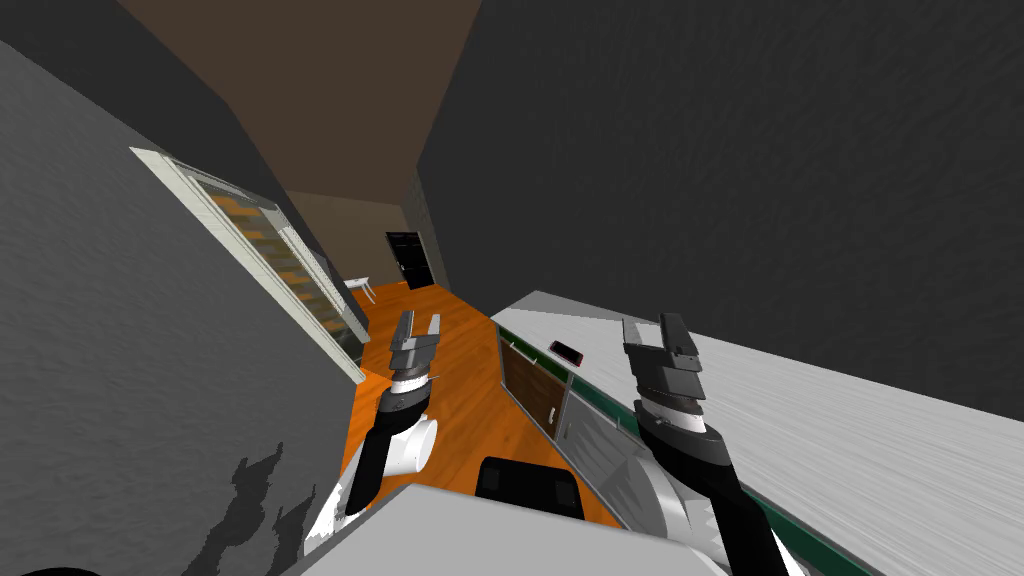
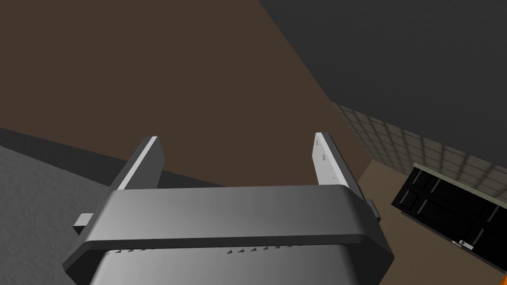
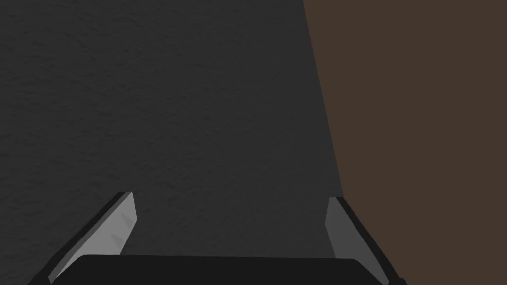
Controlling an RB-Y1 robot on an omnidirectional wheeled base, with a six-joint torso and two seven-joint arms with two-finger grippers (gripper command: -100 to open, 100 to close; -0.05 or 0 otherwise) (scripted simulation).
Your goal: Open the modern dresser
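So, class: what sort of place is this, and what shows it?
Likely a house hallway: narrow orange floor, long white-topped dresser with brown and grey doors along one wall, black panelled door at the far end.

A: Arms, seen from the head camera?
B: Left forearm [image 1: 368, 465] black and slim, with a white drum-shaped joint [image 1: 418, 443] beside it. Wrist banded grey and white. Right forearm [image 1: 745, 525] also black, capped by a grey cuff [image 1: 690, 445] and stacked dark grey plates.
A: Hands?
B: Left gripper [image 1: 421, 320]: grey rounded box, broad band across it, row of tiny marks along the seam. Right gripper [image 1: 652, 328]: box near black. Fingers [image 2: 324, 157] thin, with light grey faces, dark backs, small dents on the inner sides.
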